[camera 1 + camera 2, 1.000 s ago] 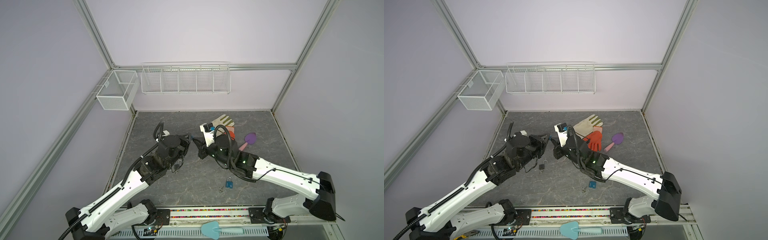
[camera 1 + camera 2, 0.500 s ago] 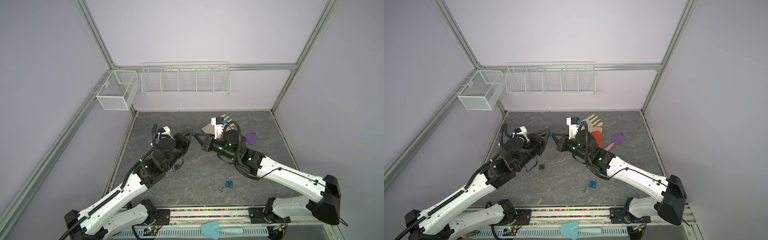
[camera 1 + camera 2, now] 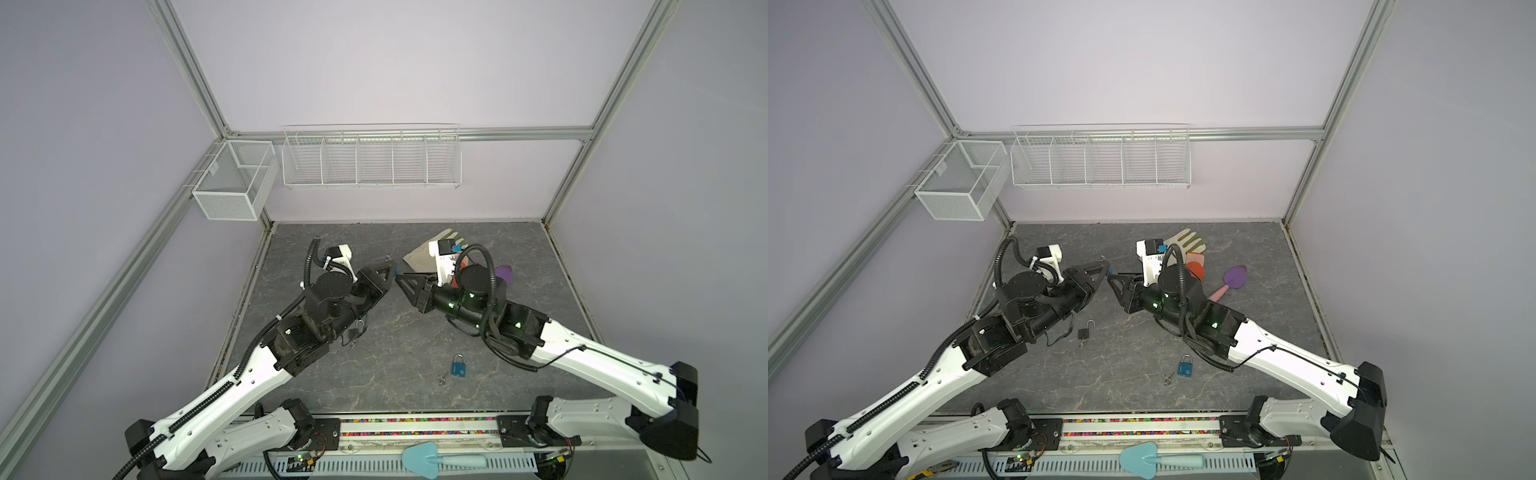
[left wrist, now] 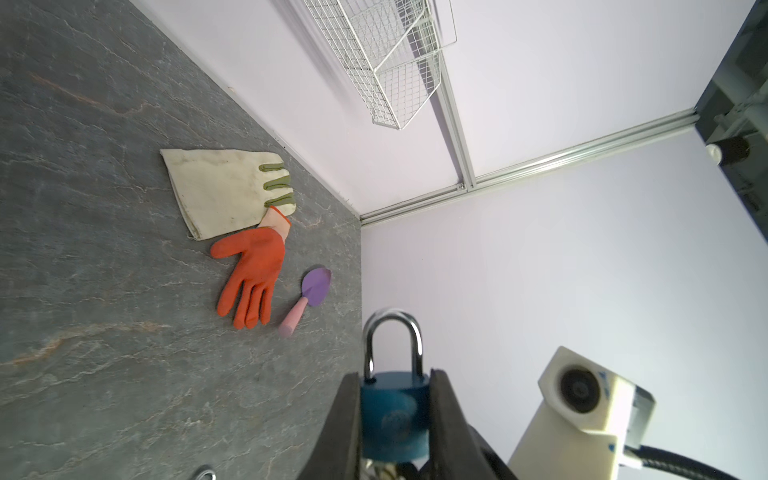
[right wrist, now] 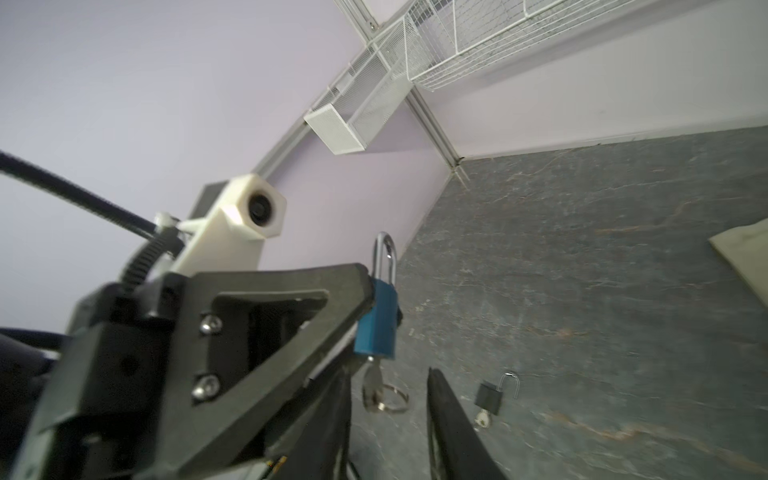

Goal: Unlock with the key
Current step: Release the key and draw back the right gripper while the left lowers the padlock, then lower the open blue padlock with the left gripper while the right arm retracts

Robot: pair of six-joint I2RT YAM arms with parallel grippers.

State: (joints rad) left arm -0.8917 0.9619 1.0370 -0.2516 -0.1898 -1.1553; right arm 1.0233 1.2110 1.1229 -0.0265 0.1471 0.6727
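Observation:
My left gripper (image 4: 394, 374) is shut on the body of a small blue padlock (image 4: 394, 415), whose silver shackle sticks out past the fingertips. In the right wrist view the same padlock (image 5: 376, 324) hangs from the left gripper's tip, with a silver key (image 5: 372, 382) and its ring in the keyhole. My right gripper (image 5: 388, 376) is open, one jaw on each side of the key, neither pressing it. In both top views the left gripper (image 3: 388, 270) and the right gripper (image 3: 401, 279) meet tip to tip above the middle of the table.
A black padlock (image 3: 1084, 332) with its shackle open and a key lies under the left arm. Another blue padlock (image 3: 458, 368) lies at the front. A cream glove (image 4: 224, 191), an orange glove (image 4: 253, 274) and a purple trowel (image 4: 311, 291) lie behind the right arm. Wire baskets (image 3: 370, 160) hang on the back wall.
My right gripper's jaws have come apart off the key. Both grippers have risen a little, still tip to tip. The left gripper keeps hold of the blue padlock.

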